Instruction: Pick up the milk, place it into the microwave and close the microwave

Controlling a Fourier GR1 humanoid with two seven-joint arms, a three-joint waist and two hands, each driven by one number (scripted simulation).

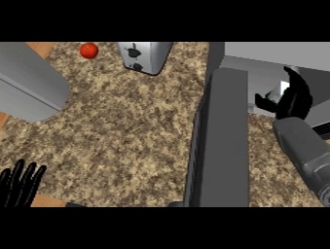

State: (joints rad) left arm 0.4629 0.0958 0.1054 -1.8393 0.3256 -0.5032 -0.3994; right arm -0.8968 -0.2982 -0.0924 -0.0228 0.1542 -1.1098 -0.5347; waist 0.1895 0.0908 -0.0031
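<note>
While the right hand [291,99] reaches into the microwave [268,63], fingers open beside the milk [282,90], its door [221,141] stands open over the speckled counter [124,126]. Left hand [18,185] rests open. Toaster [146,56] and tomato [89,50] sit far back.

right hand [291,99] inside microwave [268,73], door [221,141] open

Colours, head view.
Speckled brown-beige granite counter [124,146]; round red tomato [89,50] upper left; silver metal toaster [145,56]; dark grey microwave door [221,141]; black hands.
</note>
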